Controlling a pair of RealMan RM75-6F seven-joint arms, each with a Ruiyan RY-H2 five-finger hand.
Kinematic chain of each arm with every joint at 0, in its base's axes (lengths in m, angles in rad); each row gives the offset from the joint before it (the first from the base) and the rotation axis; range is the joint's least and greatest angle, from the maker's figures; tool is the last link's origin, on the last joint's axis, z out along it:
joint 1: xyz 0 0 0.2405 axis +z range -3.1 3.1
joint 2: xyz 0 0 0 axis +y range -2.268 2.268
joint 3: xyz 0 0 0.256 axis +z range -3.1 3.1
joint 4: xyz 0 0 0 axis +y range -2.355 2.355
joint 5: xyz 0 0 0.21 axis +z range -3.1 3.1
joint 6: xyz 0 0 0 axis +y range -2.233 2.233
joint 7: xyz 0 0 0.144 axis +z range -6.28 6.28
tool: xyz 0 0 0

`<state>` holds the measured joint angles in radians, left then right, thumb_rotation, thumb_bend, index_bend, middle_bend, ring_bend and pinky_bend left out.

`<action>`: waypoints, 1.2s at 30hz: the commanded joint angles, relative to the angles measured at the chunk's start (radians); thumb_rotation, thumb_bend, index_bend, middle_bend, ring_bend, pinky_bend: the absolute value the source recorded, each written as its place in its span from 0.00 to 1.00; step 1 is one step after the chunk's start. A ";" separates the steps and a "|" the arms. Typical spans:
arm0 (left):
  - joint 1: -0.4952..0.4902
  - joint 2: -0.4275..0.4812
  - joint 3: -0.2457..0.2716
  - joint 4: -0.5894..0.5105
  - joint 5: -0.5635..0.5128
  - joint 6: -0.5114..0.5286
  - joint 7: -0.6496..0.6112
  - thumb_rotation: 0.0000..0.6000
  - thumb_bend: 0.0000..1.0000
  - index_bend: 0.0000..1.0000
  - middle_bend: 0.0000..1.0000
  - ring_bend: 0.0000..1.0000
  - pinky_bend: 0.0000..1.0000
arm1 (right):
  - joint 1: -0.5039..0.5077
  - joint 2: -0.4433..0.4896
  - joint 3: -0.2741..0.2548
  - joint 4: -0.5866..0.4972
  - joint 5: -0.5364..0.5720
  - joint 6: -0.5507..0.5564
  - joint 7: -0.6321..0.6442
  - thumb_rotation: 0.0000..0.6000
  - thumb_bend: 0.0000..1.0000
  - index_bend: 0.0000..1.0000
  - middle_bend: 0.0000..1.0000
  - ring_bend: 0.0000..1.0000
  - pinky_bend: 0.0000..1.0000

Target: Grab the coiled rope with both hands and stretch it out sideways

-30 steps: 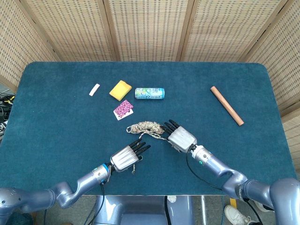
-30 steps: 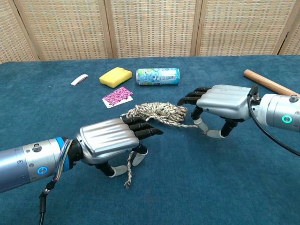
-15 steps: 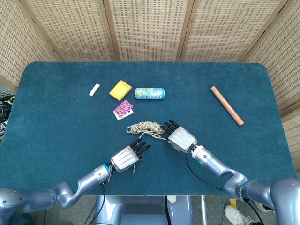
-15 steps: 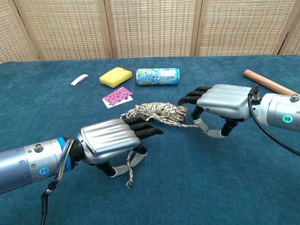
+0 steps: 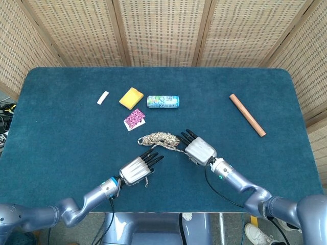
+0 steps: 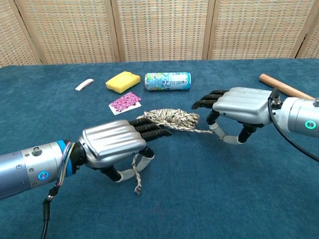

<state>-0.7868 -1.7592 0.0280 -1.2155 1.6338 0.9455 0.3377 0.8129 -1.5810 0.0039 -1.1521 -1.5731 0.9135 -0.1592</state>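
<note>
The coiled rope (image 5: 159, 138) (image 6: 172, 119), beige and speckled, lies on the blue table (image 5: 61, 132) near its middle front. My left hand (image 5: 137, 169) (image 6: 114, 144) is just left of and nearer than the coil. It pinches one strand under its fingers, and the loose tail (image 6: 135, 179) hangs below the thumb. My right hand (image 5: 198, 150) (image 6: 239, 105) is right of the coil and pinches the other strand, which runs almost straight from the coil to its thumb. The other fingers of both hands point toward the coil.
Behind the coil lie a pink patterned card (image 5: 134, 119), a yellow sponge (image 5: 131, 97), a drink can on its side (image 5: 163, 101) and a small white piece (image 5: 102, 97). A wooden rod (image 5: 247, 115) lies at the right. Wicker screens stand around the table.
My left hand has shifted slightly left and up, my right hand slightly right. The strands between the coil and the hands are drawn out a little more.
</note>
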 commanded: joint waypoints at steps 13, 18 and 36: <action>0.124 0.285 -0.035 0.017 -0.064 0.195 -0.201 1.00 0.49 0.67 0.00 0.00 0.00 | -0.061 0.092 0.027 -0.012 0.051 0.067 -0.057 1.00 0.52 0.64 0.06 0.00 0.00; 0.164 0.315 -0.028 0.110 -0.077 0.223 -0.316 1.00 0.50 0.67 0.00 0.00 0.00 | -0.099 0.130 0.031 -0.002 0.094 0.073 -0.073 1.00 0.52 0.64 0.06 0.00 0.00; 0.227 0.272 -0.005 0.311 -0.065 0.256 -0.532 1.00 0.41 0.59 0.00 0.00 0.00 | -0.175 0.193 0.009 0.002 0.107 0.099 -0.098 1.00 0.44 0.49 0.04 0.00 0.00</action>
<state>-0.5605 -1.4852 0.0226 -0.9053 1.5658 1.1988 -0.1916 0.6415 -1.3840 0.0098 -1.1508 -1.4732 1.0135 -0.2501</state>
